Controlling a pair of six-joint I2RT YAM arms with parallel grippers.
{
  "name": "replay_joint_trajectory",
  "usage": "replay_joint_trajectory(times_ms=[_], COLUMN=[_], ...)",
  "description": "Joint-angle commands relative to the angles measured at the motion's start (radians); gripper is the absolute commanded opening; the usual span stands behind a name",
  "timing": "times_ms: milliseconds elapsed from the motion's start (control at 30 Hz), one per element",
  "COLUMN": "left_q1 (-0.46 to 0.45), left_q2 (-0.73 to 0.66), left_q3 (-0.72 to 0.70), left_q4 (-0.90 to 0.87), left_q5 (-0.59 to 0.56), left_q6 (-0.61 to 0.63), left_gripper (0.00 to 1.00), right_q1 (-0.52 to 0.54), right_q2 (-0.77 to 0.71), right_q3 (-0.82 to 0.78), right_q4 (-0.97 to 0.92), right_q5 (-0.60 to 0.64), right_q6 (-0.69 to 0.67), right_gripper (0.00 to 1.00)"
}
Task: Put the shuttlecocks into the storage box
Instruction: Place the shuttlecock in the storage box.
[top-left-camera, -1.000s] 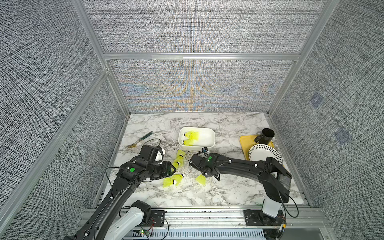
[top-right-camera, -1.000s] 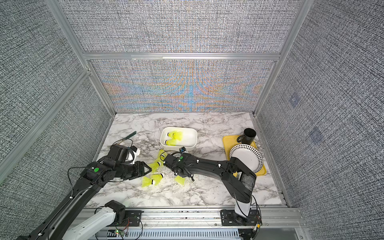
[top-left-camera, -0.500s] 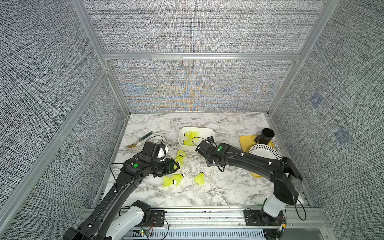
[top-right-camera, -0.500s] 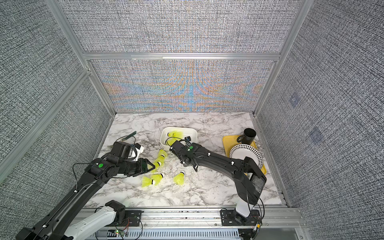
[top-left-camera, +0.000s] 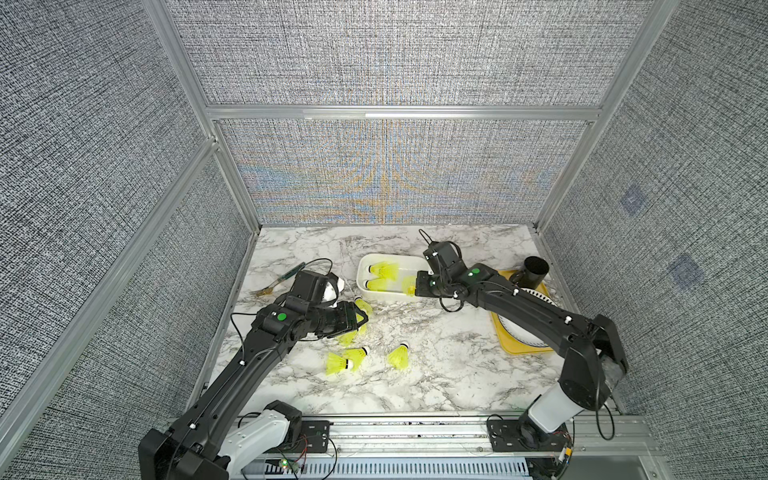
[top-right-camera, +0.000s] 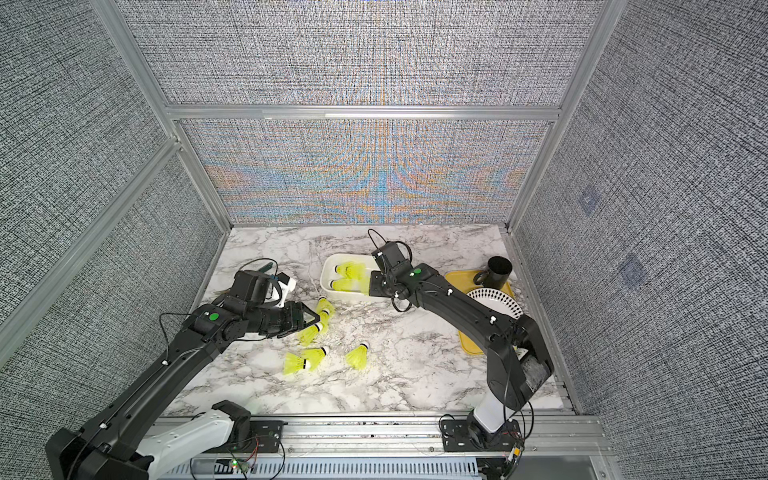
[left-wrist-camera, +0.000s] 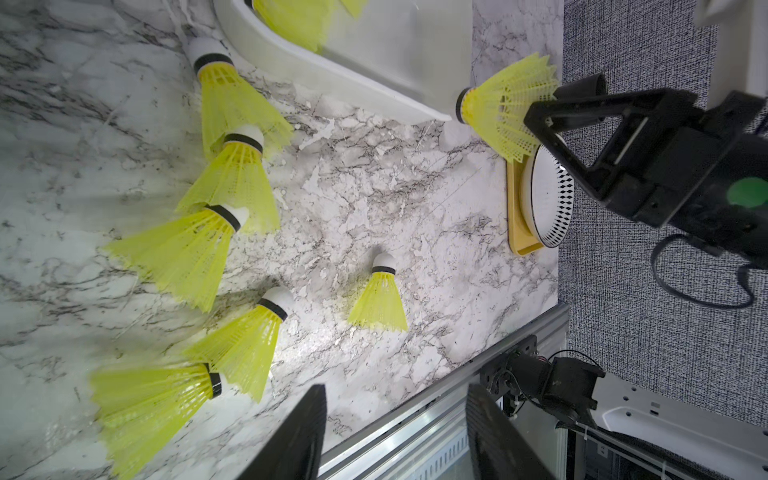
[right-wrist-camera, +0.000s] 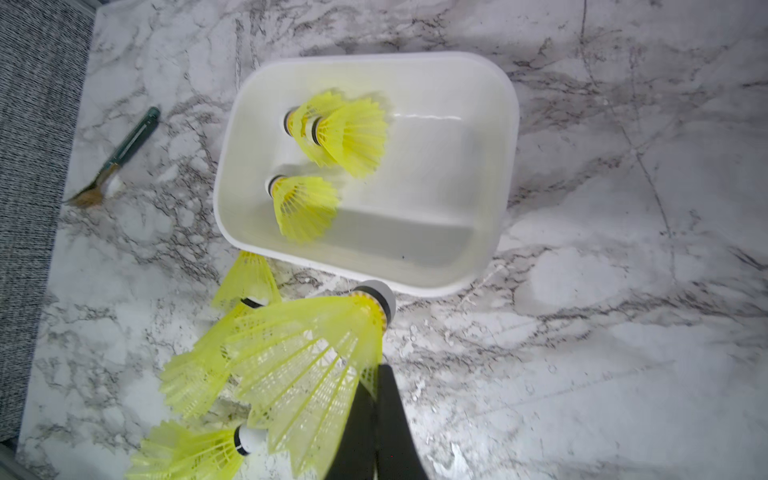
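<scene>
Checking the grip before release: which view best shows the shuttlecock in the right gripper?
Left wrist view: the held shuttlecock shows side-on, skirt rim pinched by the right gripper, cap by the storage box. Right wrist view has it close but overlapping loose shuttlecocks; top views mostly hide it.

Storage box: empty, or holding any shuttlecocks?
Not empty: the right wrist view shows three shuttlecocks lying inside the storage box, two of them overlapping.

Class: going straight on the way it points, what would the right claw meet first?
Likely the shallow white plastic storage box, near rim or floor unclear; the neon yellow-green shuttlecock in the right claw leads.
</scene>
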Motion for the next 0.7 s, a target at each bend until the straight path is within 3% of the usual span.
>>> replay_joint_trajectory(times_ms=[0, 333, 667], left_q1=[-0.001, -0.001, 0.000], left_q2=[0.029, 0.125, 0.144], left_q3=[0.017, 0.044, 0.062], left_q4=[0.059, 0.139, 0.134], left_q5=[-0.010, -0.019, -0.024], left_q6=[-0.014, -0.028, -0.027], left_gripper=[0.57, 0.56, 0.56], right_q1=[-0.031, -0.087, -0.096], right_q2=[0.053, 0.217, 0.309], right_q3=[0.037, 0.070, 0.083], right_q4=[0.106, 0.252, 0.301], right_q5=[-0.153, -0.341, -0.395], right_q6=[-0.003, 0.026, 0.040], right_gripper=[0.00, 0.00, 0.00])
